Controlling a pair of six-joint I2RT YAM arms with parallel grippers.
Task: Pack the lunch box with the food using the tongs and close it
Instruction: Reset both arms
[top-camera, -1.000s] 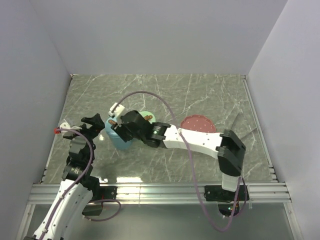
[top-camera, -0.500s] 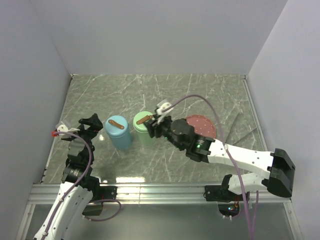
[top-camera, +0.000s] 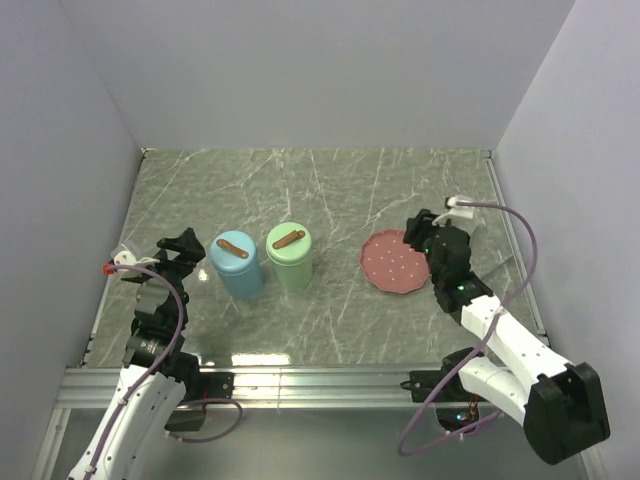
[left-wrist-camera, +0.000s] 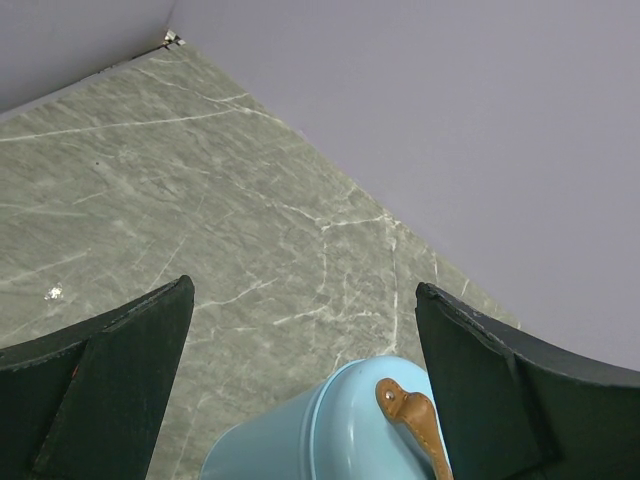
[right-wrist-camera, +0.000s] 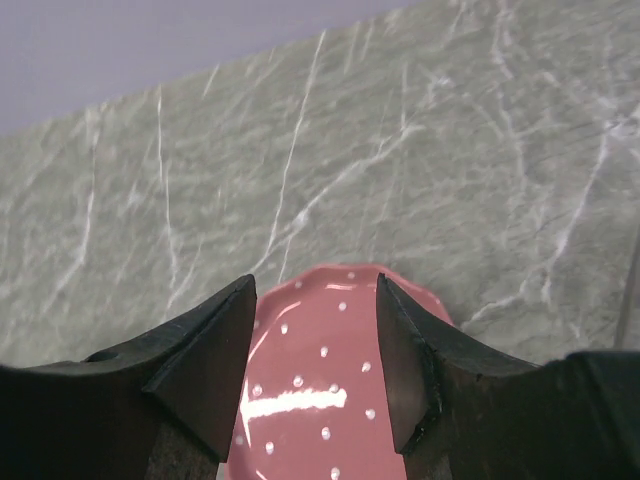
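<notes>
Grey-green marbled table, seen from above, holds 3 things in a row: a blue container at left, a green container just beside it, and a pink dotted plate well to the right. Both containers stand upright with lids on, each lid crossed by a brown strap handle. The left gripper hovers just left of the blue container, jaws spread wide, holding nothing. The right gripper sits over the plate's right edge, jaws partly apart and empty. Food and tongs cannot be made out in any view. 1 second ago the right arm stretched across to the blue container; it has since swung back to the plate. The left arm has stayed put.
</notes>
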